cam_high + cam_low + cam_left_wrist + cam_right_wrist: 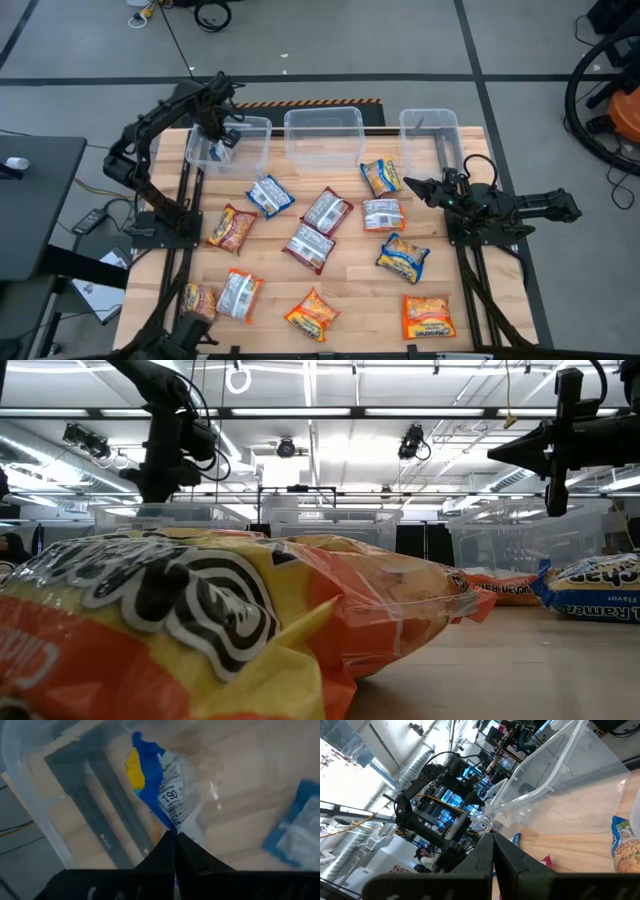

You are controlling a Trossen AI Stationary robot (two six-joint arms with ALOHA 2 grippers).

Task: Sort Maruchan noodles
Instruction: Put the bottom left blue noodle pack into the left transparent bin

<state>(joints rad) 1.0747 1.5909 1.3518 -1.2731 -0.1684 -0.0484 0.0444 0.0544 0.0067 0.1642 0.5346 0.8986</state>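
You face a wooden bench (350, 290) carrying three clear plastic tubs along its 12 o'clock edge: the left tub (245, 145), the middle tub (323, 135) and the right tub (432, 135). A yellow-black striped strip (310, 102) lies on the grey floor (330, 40) just beyond the tubs.

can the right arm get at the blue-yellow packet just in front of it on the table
Probably yes. The right gripper hovers shut beside the right tub, and the blue-yellow packet lies flat on the table close by with nothing on top of it.
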